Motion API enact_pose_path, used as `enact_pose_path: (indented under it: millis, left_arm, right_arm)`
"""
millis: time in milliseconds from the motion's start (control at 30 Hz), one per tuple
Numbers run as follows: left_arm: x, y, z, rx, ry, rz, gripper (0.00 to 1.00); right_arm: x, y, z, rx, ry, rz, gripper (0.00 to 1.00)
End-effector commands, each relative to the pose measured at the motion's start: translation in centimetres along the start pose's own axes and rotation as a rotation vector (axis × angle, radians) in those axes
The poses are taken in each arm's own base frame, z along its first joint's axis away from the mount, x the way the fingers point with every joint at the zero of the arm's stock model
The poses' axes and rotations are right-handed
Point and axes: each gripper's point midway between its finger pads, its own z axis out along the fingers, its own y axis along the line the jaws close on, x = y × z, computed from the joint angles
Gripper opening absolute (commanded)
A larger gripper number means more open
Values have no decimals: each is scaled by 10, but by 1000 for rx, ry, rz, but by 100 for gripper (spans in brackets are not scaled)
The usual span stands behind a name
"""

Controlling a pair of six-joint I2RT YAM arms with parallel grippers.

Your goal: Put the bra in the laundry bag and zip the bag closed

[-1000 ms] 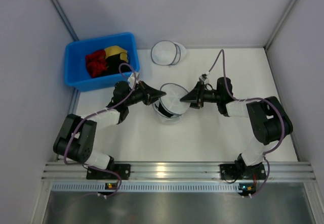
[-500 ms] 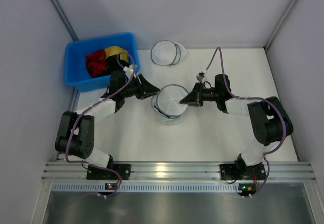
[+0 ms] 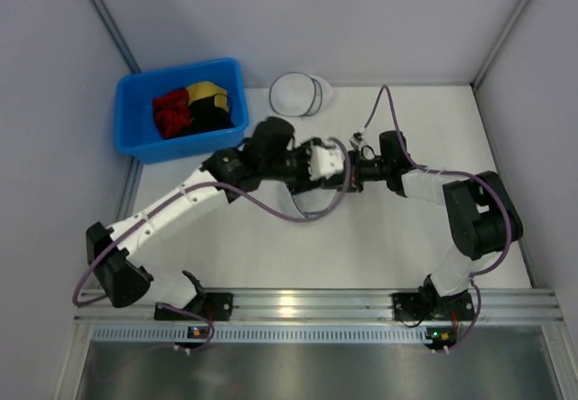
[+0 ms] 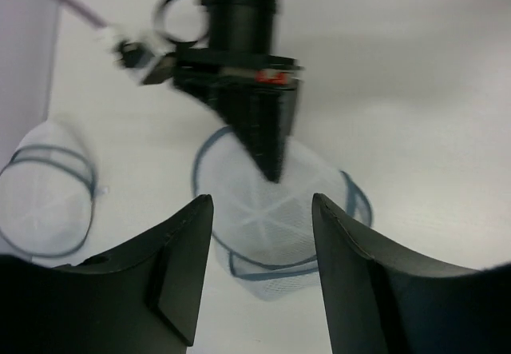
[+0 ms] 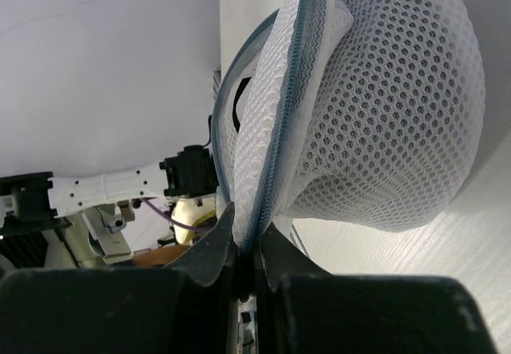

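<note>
Two-handed job: right gripper (image 5: 247,230) pinches the laundry bag (image 5: 383,114) by its rim, apparently steadying it for zipping; left gripper (image 4: 262,204) hovers spread, empty.

top view: laundry bag (image 5: 383,106) mostly covered by the left arm (image 3: 172,209). bra (image 5: 239,105) only a dark sliver through the bag's gap, shape unreadable. right gripper (image 4: 271,162) blurred in left wrist view. left gripper (image 4: 261,210) finger bases cut off at bottom edge.

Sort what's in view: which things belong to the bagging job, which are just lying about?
Job: laundry bag; dark patch inside, likely the bra; right gripper pinching its rim; left gripper open above.
Lying about: blue bin, red garment, yellow-and-black garment, second mesh case.
</note>
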Motion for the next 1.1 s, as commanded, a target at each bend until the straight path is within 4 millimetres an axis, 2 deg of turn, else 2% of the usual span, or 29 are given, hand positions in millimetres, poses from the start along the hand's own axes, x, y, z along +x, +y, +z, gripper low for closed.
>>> enact_pose_path:
  millis: [0,67,100,267,300,433,500,800,933,967,1033,1067]
  left_arm:
    - [53,-67,17,206,340,434,58]
    - [60,-82,23,246,419,560,56]
    - [65,-107,30,331,457,618,56]
    - [70,-137,54,452,556,739,55]
    - [71,-141,65,467,571,751,55]
    - [81,-140,84,455,643,811,54]
    - [86,-132,94,416,694,828,54]
    - [117,-120,105,382,842,894,52]
    - [124,-117,108,374,867,886,36]
    - [123,-117,107,377,863,882,26]
    - [120,-118,106,378,851,883,16]
    - [114,-120,103,380,829,880,7]
  right_arm:
    - [-6,8,1,8,-9,-21,0]
    - [-6,7,1,10,-10,-12,0]
    - [-6,6,1,12,-10,-13,0]
    - [-5,8,1,17,-13,-15,0]
    - [-5,8,0,19,-15,-15,0]
    - [-4,9,-2,25,-20,-20,0]
    - [-4,8,-2,31,-20,-18,0]
    - [-4,8,-2,34,-24,-9,0]
    - [-3,9,-4,41,-28,-18,0]
    - [-3,7,-4,47,-29,-24,0]
    - [-3,7,-5,57,-27,-32,0]
    - [-3,6,-5,63,-28,-35,0]
